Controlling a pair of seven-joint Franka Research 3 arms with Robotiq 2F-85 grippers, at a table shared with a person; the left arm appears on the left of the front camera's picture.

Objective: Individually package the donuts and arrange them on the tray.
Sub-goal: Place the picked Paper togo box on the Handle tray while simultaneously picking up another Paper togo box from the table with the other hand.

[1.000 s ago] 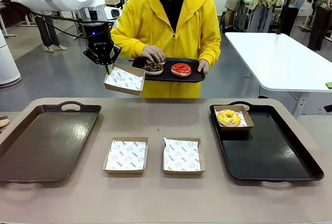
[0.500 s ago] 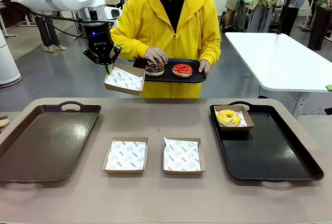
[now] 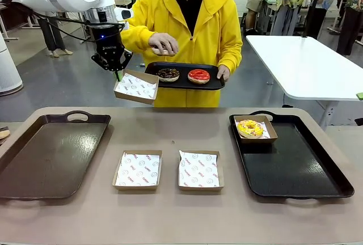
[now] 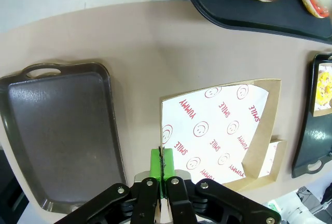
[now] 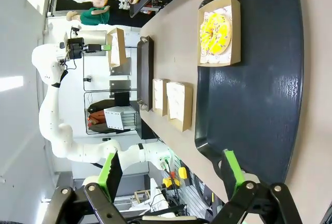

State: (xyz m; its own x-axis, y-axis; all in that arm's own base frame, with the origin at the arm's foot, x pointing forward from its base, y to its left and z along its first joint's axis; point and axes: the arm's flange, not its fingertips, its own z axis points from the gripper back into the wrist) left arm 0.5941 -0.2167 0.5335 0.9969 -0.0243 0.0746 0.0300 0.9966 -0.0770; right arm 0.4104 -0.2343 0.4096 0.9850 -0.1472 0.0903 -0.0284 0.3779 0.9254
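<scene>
Two donuts ride on the small black tray (image 3: pixel 182 79) that the person holds out across the table (image 3: pixel 170 126): a chocolate donut with tan crumbs (image 3: pixel 168 74) on the left and a red-glazed donut (image 3: pixel 198 76) just beside it. One hand (image 3: pixel 223 72) grips the tray's right end. The other hand (image 3: pixel 163 43) hangs in the air above the chocolate donut, clear of it.

Over to the left gripper (image 3: pixel 117 75): it is up off the table with its green pads pinched tight on the rim of a paper-lined box (image 3: pixel 136 86). The box tilts, its open face toward the camera, right by the left end of the person's tray; whether the two touch, I can't tell. From the left wrist, the printed liner is plain to see.

Down on the table, two more lined boxes (image 3: pixel 138 169) (image 3: pixel 199 170) lie side by side in the middle, between a brown tray (image 3: pixel 45 154) on the left and a black tray (image 3: pixel 295 165) on the right. The yellow-glazed donut (image 3: pixel 249 127) is boxed already, sitting at the far left corner of that black tray.

In its own wrist view, the right gripper (image 5: pixel 171 168) has its fingers spread wide over the near end of the black tray, holding nothing.
</scene>
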